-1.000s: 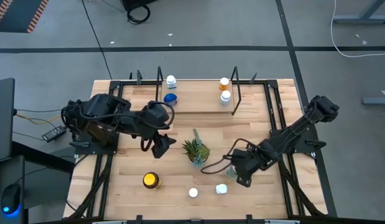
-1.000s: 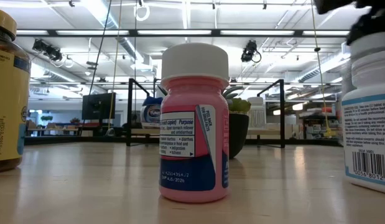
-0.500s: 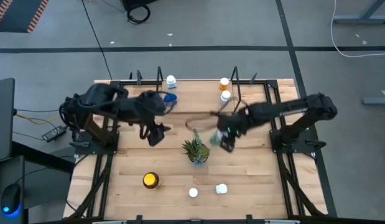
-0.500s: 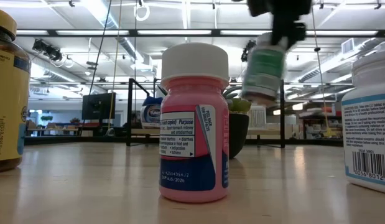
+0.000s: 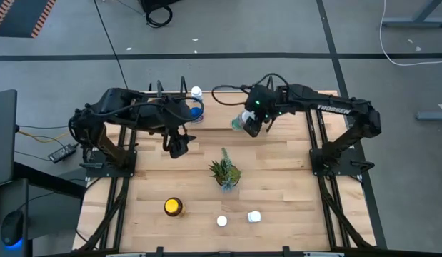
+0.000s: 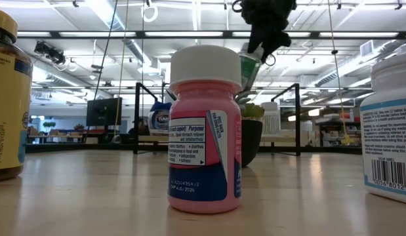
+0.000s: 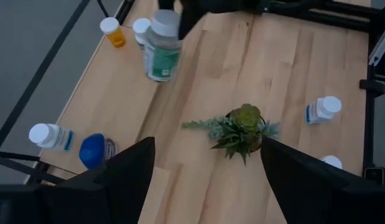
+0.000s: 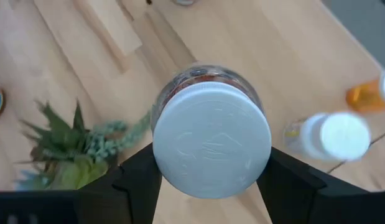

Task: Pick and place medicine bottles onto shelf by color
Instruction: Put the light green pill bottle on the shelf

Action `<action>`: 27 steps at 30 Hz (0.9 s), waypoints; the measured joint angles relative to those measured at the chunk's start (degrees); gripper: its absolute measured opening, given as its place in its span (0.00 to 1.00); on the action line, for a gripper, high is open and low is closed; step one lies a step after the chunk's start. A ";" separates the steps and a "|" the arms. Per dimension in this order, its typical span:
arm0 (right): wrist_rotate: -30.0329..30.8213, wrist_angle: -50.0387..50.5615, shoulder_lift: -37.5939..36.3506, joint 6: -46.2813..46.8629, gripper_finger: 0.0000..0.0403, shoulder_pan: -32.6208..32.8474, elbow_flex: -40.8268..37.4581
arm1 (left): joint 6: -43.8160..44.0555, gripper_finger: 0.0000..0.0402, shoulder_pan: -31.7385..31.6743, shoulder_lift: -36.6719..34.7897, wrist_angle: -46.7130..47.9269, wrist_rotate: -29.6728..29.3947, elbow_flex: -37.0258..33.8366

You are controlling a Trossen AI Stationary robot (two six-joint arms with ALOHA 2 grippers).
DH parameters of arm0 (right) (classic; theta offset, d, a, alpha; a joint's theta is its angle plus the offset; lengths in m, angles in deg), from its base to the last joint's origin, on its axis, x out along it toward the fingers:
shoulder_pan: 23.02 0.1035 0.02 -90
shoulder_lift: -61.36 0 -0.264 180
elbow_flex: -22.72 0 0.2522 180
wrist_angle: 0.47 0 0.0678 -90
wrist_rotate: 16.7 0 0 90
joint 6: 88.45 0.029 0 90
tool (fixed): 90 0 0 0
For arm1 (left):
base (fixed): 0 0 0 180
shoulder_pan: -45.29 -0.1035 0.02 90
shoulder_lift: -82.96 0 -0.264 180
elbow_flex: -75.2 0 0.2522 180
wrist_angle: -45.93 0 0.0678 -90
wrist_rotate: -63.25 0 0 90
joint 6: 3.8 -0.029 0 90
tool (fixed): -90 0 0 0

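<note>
My right gripper (image 5: 250, 126) is shut on a clear, green-labelled bottle with a white cap (image 7: 161, 53) and holds it in the air over the light-wood shelf (image 5: 221, 114). On the shelf stand a white-capped bottle (image 5: 197, 93), a blue jar (image 5: 196, 112) and an orange bottle (image 5: 258, 94). A yellow-lidded dark jar (image 5: 173, 207), a pink bottle (image 5: 221, 221) and a white bottle (image 5: 254, 216) stand on the table near its front edge. My left gripper (image 5: 176, 147) is open and empty, left of the plant. My right gripper pinches the bottle at its white cap (image 8: 211, 140), one finger (image 8: 139, 180) on each side of the cap. The fingers come from above, pointing down. The bottle hangs below them, a little tilted (image 6: 252, 65), lifted clear of shelf and table.
A small spiky green plant (image 5: 224, 173) in a dark pot stands mid-table. Black wire uprights (image 5: 270, 100) stand at the shelf's ends. Another white-capped bottle (image 7: 141, 28) stands by the orange one. Bare wood lies between the plant and the shelf.
My right gripper has lifted the green-labelled bottle from the table's near right part and carried it up, toward the far edge and leftward, to above the shelf. My left gripper has moved a little toward the far edge.
</note>
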 joint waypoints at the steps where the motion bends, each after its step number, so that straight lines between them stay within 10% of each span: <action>1: -0.20 0.33 1.43 -1.26 0.58 -0.39 1.53 | -0.18 0.74 0.00 0.00 0.02 -0.01 0.00; 13: -0.59 9.92 22.20 -15.66 0.58 -10.05 27.36 | 3.01 0.74 -2.28 -0.44 0.06 0.00 -0.04; 27: -3.95 13.35 32.36 -25.94 0.58 -16.29 36.97 | 7.67 0.74 -3.31 -0.66 -0.18 -1.19 -0.04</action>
